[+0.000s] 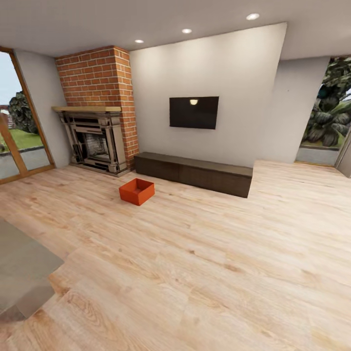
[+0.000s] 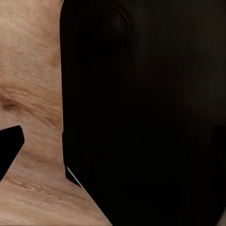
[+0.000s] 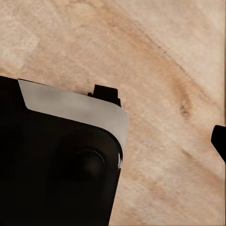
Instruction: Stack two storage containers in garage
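Observation:
One orange-red storage container (image 1: 137, 190) sits on the light wood floor of the living room, mid-left in the head view, in front of the brick fireplace (image 1: 97, 112) and the low dark TV bench (image 1: 195, 173). It is open-topped and looks empty. It lies several steps ahead of me. In the left wrist view my left gripper (image 2: 113, 148) hangs over the wood planks beside my dark body, with one fingertip (image 2: 10, 147) at the picture's edge. My right gripper (image 3: 117, 141) also hangs above the planks, one fingertip (image 3: 219, 140) at the edge. Both stand wide apart and hold nothing.
A wall-mounted TV (image 1: 194, 112) hangs above the bench. A glazed door (image 1: 19, 122) is at far left and a window opening (image 1: 326, 112) at far right. A grey furniture corner (image 1: 22, 273) juts in at lower left. Wide wood floor (image 1: 204, 253) lies between me and the container.

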